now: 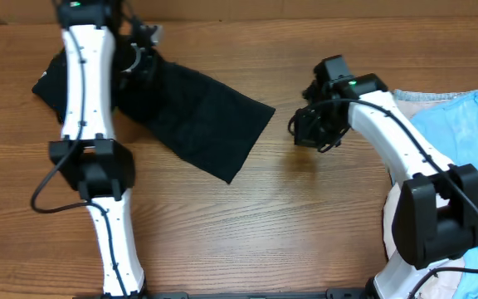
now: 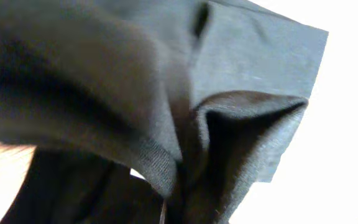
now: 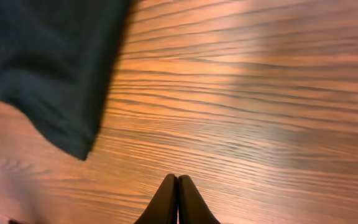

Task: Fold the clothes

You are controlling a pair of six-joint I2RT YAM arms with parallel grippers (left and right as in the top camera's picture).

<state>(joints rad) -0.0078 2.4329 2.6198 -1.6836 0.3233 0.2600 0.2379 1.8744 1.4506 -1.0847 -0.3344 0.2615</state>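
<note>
From above, the black shirt [image 1: 197, 116] is lying on the brown wooden surface [image 1: 305, 216], on the left side. It is stretching out in a long slanted shape, with one corner pointing toward the middle. The left arm [image 1: 85, 83] is reaching across the shirt's far end. The left jaws are sitting right on the cloth there, near the top edge of the picture. The right arm [image 1: 388, 133] is bending in from the right. The right jaws are hanging over bare wood, near the shirt's corner but not touching it. A light blue T-shirt [image 1: 463, 133] is lying at the far right edge. A pale cream piece [image 1: 417, 97] is peeking out just beside it.

From the left wrist, the black shirt [image 2: 260, 56] is filling almost the whole picture. It is bunching up in thick folds very close to the camera. The folds are coming together into a tight pinch at the bottom middle. The left jaws are hiding under the cloth there, and they are clamping on the shirt.

From the right wrist, the right jaws are pressing tight together with nothing between them. They are pointing out over the bare surface [image 3: 260, 93]. A corner of the black shirt [image 3: 42, 56] is lying at the upper left, apart from the jaws.
</note>
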